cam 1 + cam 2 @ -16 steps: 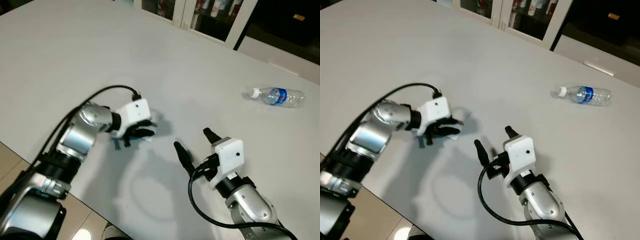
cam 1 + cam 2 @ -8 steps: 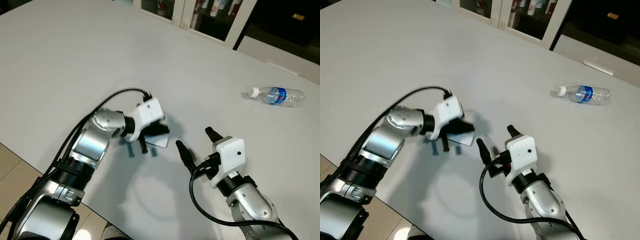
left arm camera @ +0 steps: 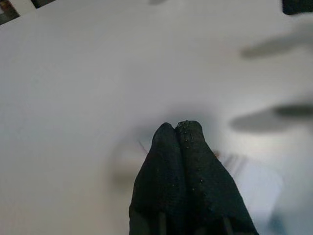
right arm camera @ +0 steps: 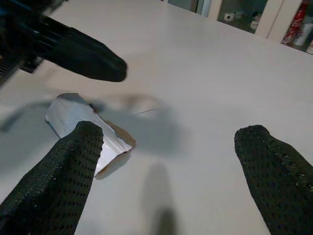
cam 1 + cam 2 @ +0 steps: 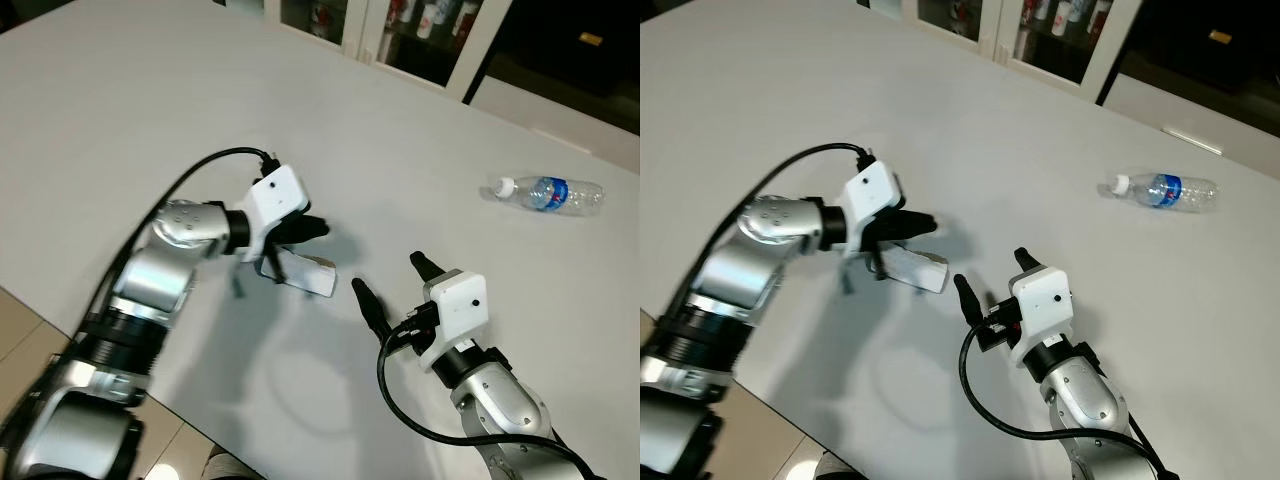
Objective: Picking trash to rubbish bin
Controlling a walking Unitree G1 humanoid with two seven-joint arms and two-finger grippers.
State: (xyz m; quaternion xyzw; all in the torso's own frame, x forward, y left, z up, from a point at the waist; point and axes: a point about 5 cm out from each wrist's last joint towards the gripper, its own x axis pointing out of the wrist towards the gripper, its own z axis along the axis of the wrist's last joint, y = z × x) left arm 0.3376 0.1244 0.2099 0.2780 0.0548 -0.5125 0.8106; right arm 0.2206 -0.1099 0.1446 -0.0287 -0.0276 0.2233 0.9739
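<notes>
**Trash on table; neither piece secured**

Head views: The left gripper (image 5: 300, 236) is seen low over the white table (image 5: 150, 110) with its fingers pressed together and nothing visibly held between them. A flattened white paper scrap (image 5: 308, 275) lies on the table just under and beside those fingertips; whether it is touched cannot be told. The right gripper (image 5: 392, 283) is held near the scrap, fingers spread wide and empty. A plastic water bottle (image 5: 552, 193) lies on its side well apart from both grippers, beyond the right one.

Left wrist view: The fingertips (image 3: 177, 142) are shown closed against each other (no gap visible), with the pale scrap blurred behind them on the table.

Right wrist view: The scrap (image 4: 83, 122) lies just beyond one of the two spread fingers (image 4: 63, 171), outside the gap rather than between them; the closed left fingers hover above it.

Progress: Judged early. Nothing is lifted yet, so scrap and bottle both remain to be picked and carried to a bin.
</notes>
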